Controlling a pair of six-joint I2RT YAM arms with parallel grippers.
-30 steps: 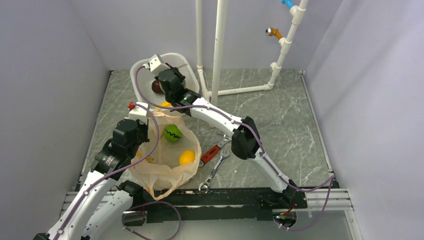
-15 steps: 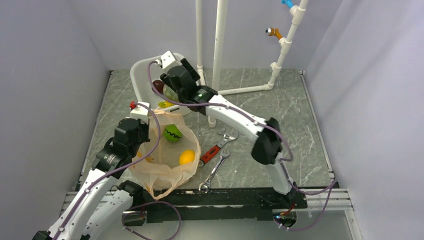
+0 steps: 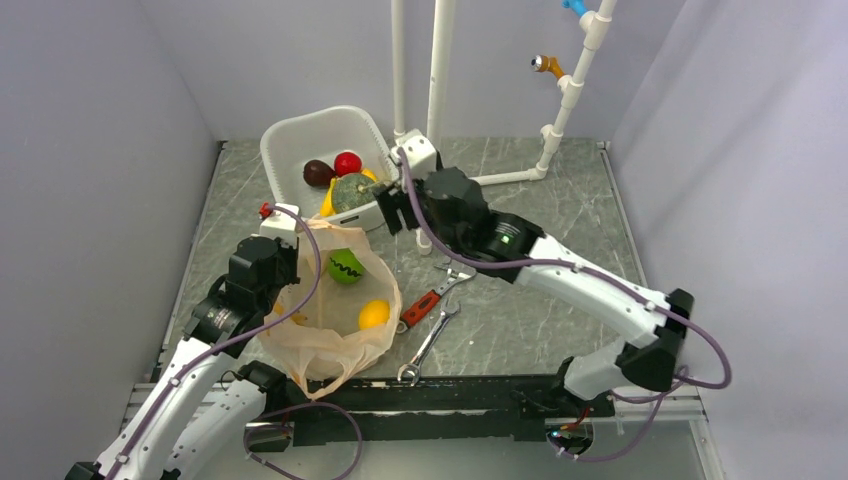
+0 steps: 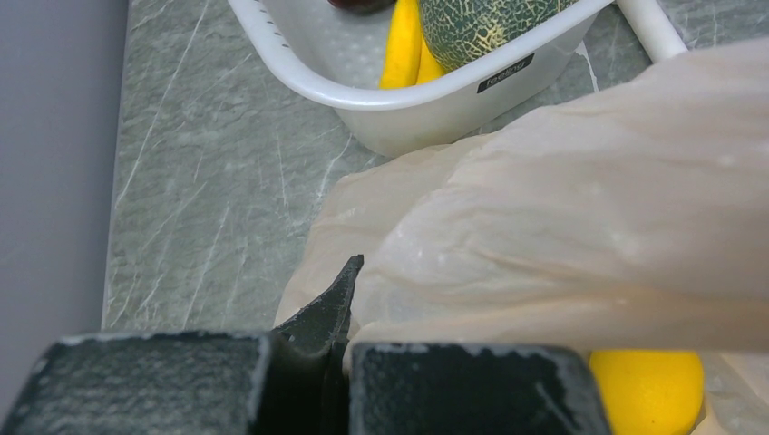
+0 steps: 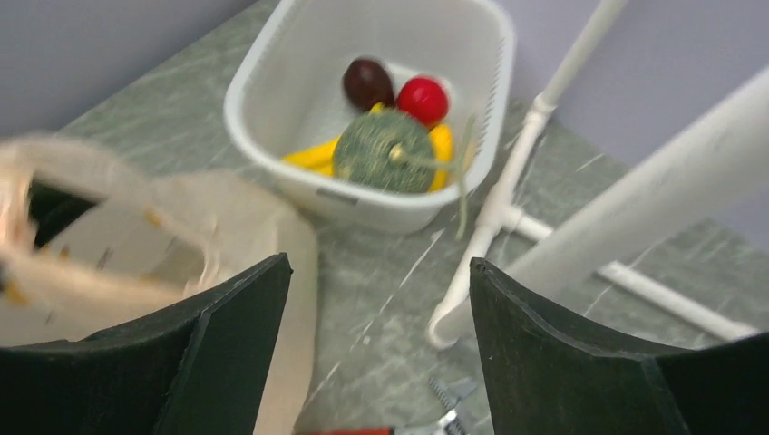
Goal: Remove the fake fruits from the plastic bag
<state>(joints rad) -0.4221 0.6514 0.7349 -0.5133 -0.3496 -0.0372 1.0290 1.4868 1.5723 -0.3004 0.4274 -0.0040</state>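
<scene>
The plastic bag (image 3: 335, 335) lies slumped on the desk (image 3: 560, 230) in front of the left arm, its mouth gaping upward, and inside it we see the striped green ball (image 3: 346, 266) toward the far side and the yellow-orange ball (image 3: 374, 314) nearer the right edge, the two apart from each other. The left hand (image 4: 343, 290) has its fingers pressed together on the bag's far-left rim, with a fold of the thin film caught between them. Just beyond the bag stands the white tub (image 3: 290, 140) – the bag's far edge reaches its near wall – and in it rest the dark-green squash (image 3: 352, 190) and the banana bunch (image 3: 327, 205), the squash lying partly over the bananas, with a red ball (image 3: 347, 163) and a maroon fruit (image 3: 318, 173) behind them. The right hand (image 5: 379, 263) hovers above the desk near the tub's right corner, fingers spread wide and holding nothing. To the right of the bag lie a red-handled wrench (image 3: 428, 298) and a silver spanner (image 3: 428, 345), side by side; a white pipe frame (image 3: 437, 90) rises at the back.
</scene>
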